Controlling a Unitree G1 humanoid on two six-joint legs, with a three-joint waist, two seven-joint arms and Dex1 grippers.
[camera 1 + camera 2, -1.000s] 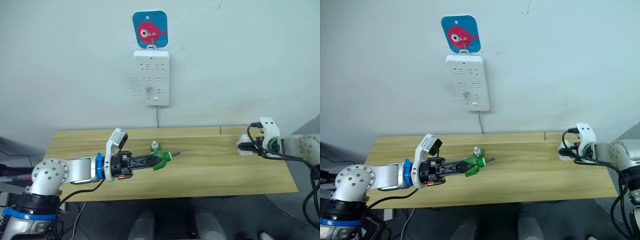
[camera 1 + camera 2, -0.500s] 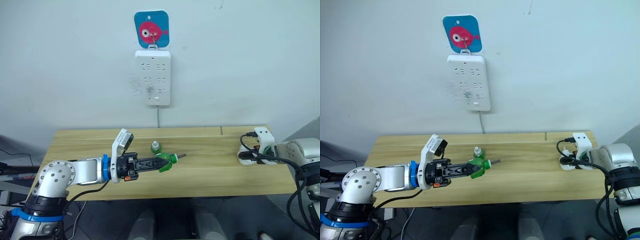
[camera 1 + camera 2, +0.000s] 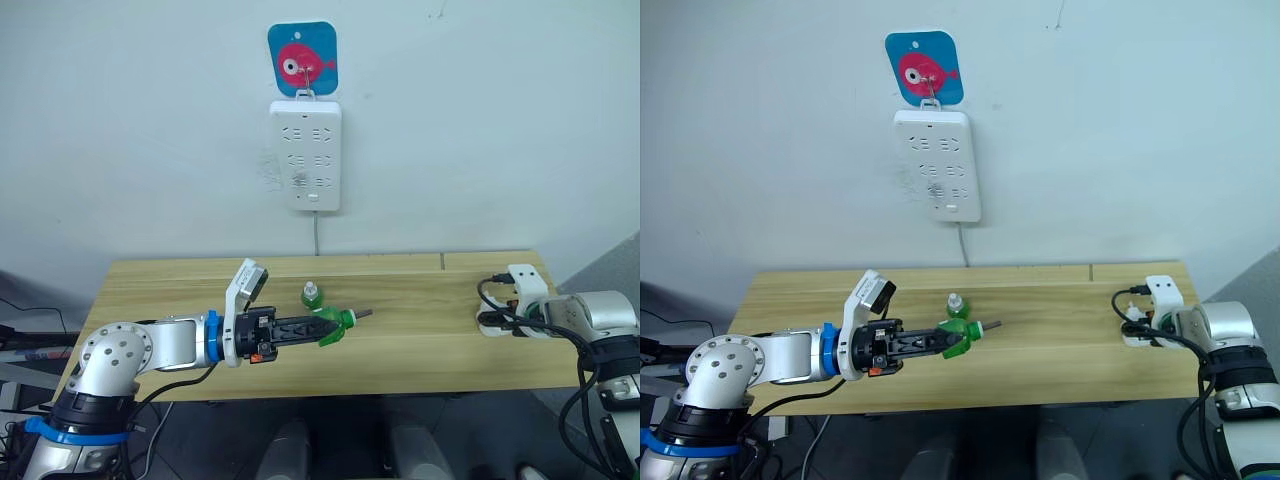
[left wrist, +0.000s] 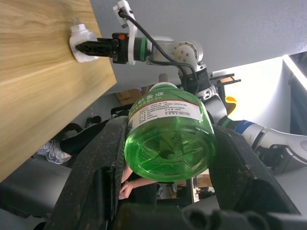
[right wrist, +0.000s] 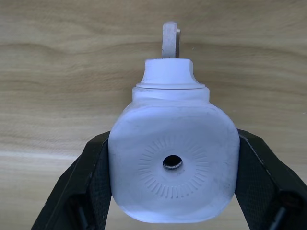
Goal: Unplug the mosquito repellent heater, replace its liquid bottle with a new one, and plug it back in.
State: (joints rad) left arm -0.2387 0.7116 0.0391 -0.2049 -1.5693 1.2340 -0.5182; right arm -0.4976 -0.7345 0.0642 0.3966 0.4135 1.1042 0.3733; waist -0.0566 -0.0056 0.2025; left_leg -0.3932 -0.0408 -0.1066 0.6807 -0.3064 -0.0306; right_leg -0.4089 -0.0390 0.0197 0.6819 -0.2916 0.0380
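My left gripper (image 3: pixel 320 326) is shut on a translucent green liquid bottle (image 3: pixel 338 322), held on its side well above the table's middle. Its bare dark wick points right. The left wrist view shows the bottle's base (image 4: pixel 168 143) clamped between both fingers (image 4: pixel 96 182). The new one (image 3: pixel 311 293), a green bottle with a white cap, stands upright just behind it. At the table's right end my right gripper (image 3: pixel 496 320) is shut on the white mosquito repellent heater (image 5: pixel 172 158), low over the wood, with a metal prong showing beyond its body.
A white power strip (image 3: pixel 306 155) hangs on the wall above the table's middle, under a blue fish sticker (image 3: pixel 301 58), with its cord dropping behind the wooden table (image 3: pixel 420 350). The table's right edge lies close to the heater.
My right gripper has sunk lower towards the table's right end with the heater. My left gripper has edged slightly right with the bottle. The camera has shifted a little.
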